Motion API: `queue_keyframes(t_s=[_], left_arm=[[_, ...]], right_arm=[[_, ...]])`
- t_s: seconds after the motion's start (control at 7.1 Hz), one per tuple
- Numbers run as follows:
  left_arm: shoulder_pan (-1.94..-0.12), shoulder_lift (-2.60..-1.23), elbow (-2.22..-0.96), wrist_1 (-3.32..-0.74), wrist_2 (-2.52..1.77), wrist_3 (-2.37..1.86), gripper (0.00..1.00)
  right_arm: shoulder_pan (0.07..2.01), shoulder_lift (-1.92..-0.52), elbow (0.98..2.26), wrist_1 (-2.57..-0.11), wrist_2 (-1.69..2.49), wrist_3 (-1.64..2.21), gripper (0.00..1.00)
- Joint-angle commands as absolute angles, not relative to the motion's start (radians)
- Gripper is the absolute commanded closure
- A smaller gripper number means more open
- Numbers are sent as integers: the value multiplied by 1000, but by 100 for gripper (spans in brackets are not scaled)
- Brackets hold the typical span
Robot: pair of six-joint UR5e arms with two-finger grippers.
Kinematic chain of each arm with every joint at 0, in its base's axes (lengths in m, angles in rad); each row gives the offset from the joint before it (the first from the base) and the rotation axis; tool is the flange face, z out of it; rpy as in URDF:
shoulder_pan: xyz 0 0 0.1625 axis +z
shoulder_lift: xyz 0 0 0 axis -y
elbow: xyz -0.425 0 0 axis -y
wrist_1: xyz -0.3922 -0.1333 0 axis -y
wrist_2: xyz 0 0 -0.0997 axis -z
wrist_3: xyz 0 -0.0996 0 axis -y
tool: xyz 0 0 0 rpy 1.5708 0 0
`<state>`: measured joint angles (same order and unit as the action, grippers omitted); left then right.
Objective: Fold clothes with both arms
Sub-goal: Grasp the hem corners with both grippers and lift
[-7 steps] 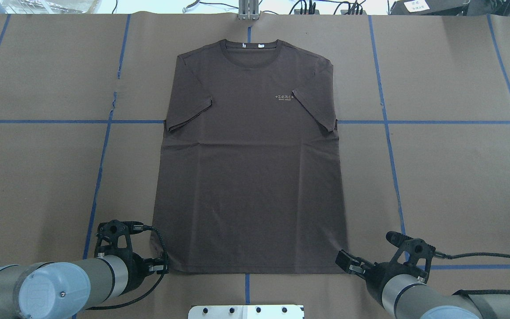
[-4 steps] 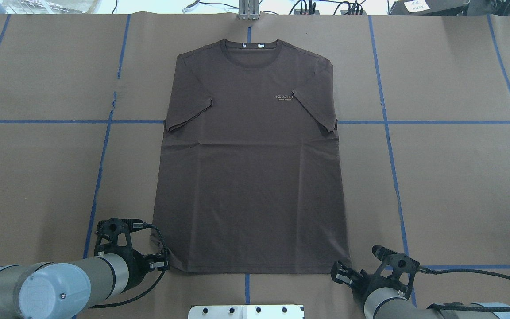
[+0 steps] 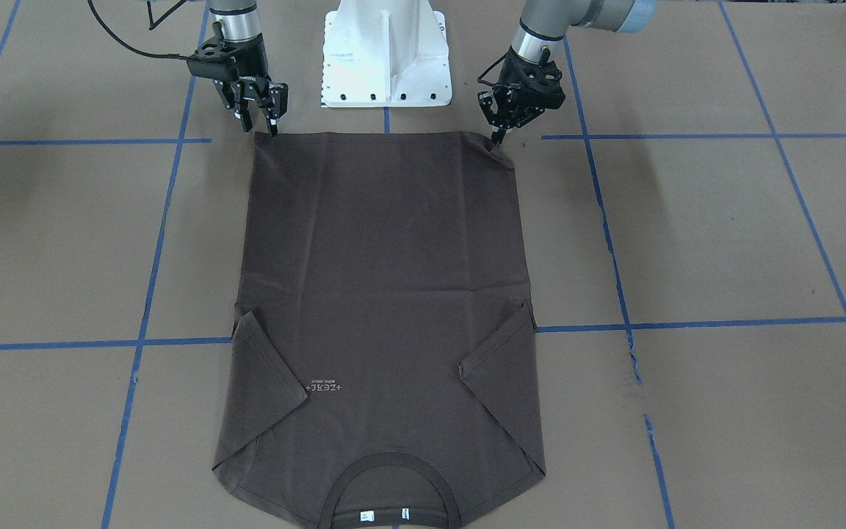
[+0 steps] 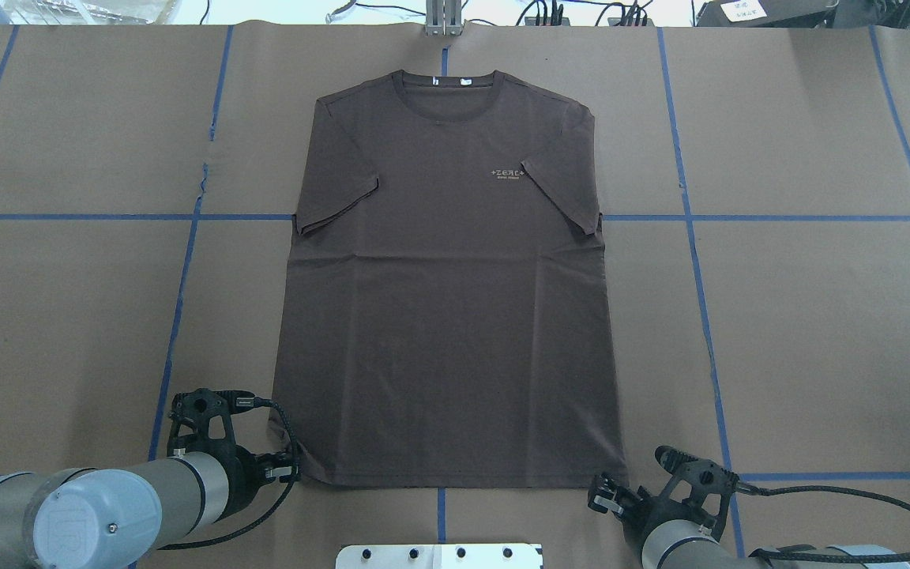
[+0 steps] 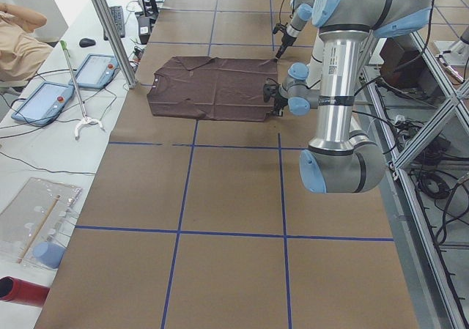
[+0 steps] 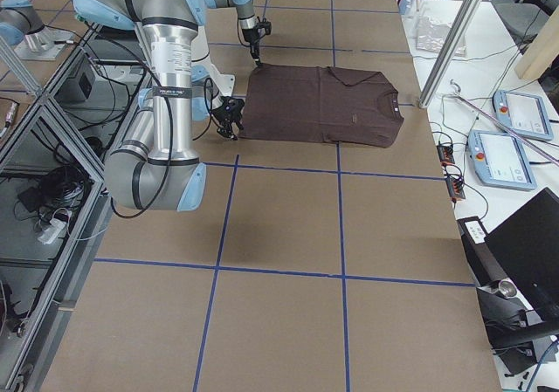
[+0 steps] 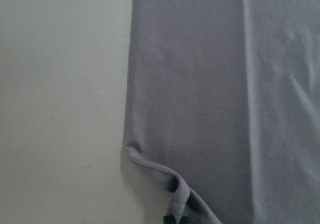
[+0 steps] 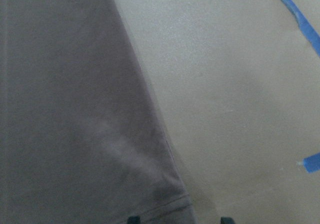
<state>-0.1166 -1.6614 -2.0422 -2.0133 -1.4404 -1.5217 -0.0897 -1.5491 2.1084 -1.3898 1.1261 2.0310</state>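
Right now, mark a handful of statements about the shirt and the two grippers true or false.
1. The T-shirt has its collar nearest the robot. False: the hem is nearest; the collar lies at the far end.
2. Both sleeves are folded in over the body. True.
3. The right gripper is open at a hem corner. True.
4. The chest lettering faces down. False: it faces up.
5. The left gripper hangs over the collar. False: it is at the other hem corner.

Overhead from behind, front opposite, two end views, wrist cameras close on T-shirt (image 7: pixel 200 84) corners
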Motion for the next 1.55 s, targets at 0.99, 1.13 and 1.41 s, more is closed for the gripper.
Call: queue_keyframes(t_s=[0.99, 1.13, 1.41], left_arm=[[-121, -1673, -2374, -1689, -1533, -1511, 100], [-121, -1743, -2549, -1452, -1604, -1511, 100], [-185, -1903, -2654, -1215, -1705, -1511, 100]], right_arm=[[-75, -1549, 2424, -1629, 1130, 2019, 100], [-115, -1546, 2612, -1775, 1150, 2019, 100], [-47, -1377, 2706, -2021, 1276, 2017, 100]])
